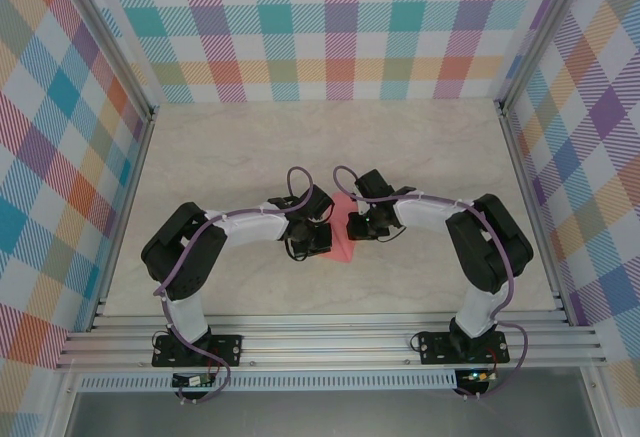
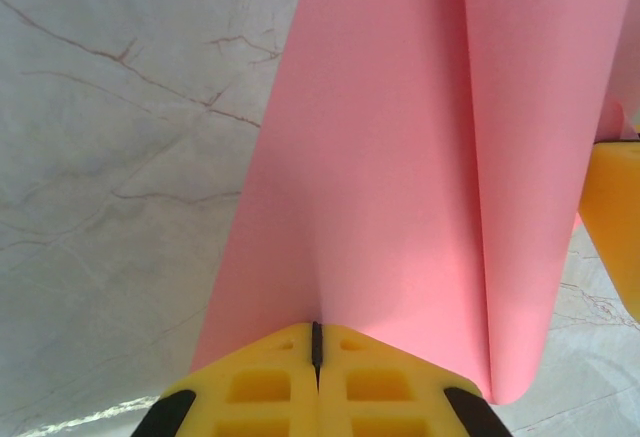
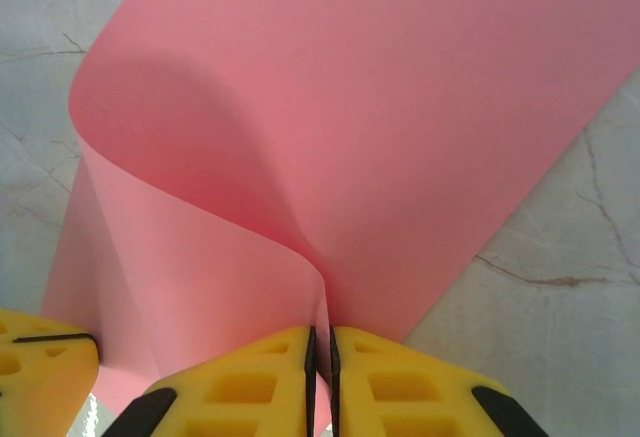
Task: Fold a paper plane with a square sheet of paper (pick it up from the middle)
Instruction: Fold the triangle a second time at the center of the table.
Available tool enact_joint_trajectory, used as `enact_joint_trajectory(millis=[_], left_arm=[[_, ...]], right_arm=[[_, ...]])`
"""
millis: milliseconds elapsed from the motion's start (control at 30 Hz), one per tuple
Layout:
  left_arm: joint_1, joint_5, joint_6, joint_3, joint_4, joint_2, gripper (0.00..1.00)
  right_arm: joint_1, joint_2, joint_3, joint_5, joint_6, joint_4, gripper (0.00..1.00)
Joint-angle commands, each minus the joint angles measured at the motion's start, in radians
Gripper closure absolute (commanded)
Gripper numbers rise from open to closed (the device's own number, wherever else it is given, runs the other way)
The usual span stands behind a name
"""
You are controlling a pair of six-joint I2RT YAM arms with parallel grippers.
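The square sheet of paper point(image 1: 343, 237) is salmon pink and lies between my two grippers on the middle of the table. My left gripper point(image 1: 318, 234) is shut on its left edge; in the left wrist view the yellow fingers point(image 2: 260, 387) pinch the sheet point(image 2: 400, 177), which curves away with a rolled fold on the right. My right gripper point(image 1: 357, 225) is slightly open at the opposite side; in the right wrist view the sheet point(image 3: 380, 127) bends in a loop out of the slightly parted jaws point(image 3: 321, 342). The left gripper's yellow finger point(image 3: 40, 377) shows at that view's lower left.
The marbled beige tabletop point(image 1: 330, 147) lies under the paper. Checked fabric walls point(image 1: 330, 27) with metal posts close in the back and both sides. An aluminium rail point(image 1: 330, 342) carries the arm bases at the near edge.
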Motion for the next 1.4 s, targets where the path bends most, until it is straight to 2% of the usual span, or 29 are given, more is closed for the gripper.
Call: enact_joint_trajectory(millis=[0, 333, 400, 467, 567, 667, 867, 1200, 1367], left_arm=[[-0.001, -0.008, 0.013, -0.007, -0.053, 0.014, 0.96], [0.002, -0.015, 0.012, -0.013, -0.033, -0.050, 0.91], [0.012, -0.012, 0.013, -0.011, -0.022, -0.084, 0.93], [0.034, 0.017, 0.002, -0.028, 0.028, -0.124, 1.00], [0.083, 0.118, -0.044, -0.086, 0.213, -0.161, 1.00], [0.122, 0.213, -0.089, -0.102, 0.338, -0.137, 1.00], [0.137, 0.304, -0.124, -0.070, 0.448, -0.051, 1.00], [0.138, 0.341, -0.163, -0.068, 0.551, 0.033, 1.00], [0.140, 0.335, -0.150, -0.048, 0.529, 0.069, 1.00]], right_arm=[[-0.005, 0.018, -0.014, 0.000, 0.007, 0.007, 0.86], [-0.005, 0.038, -0.007, 0.011, 0.002, -0.013, 0.86], [-0.004, 0.043, -0.007, 0.009, 0.000, -0.015, 0.86], [-0.005, 0.046, -0.009, 0.013, 0.002, -0.015, 0.86], [-0.005, 0.050, -0.015, 0.014, 0.006, -0.013, 0.86], [-0.005, 0.052, -0.019, 0.014, 0.008, -0.008, 0.86], [-0.005, 0.061, -0.015, 0.015, 0.006, -0.013, 0.86], [-0.005, 0.065, -0.009, 0.011, 0.006, -0.013, 0.86], [-0.005, 0.065, -0.009, 0.015, 0.004, -0.016, 0.86]])
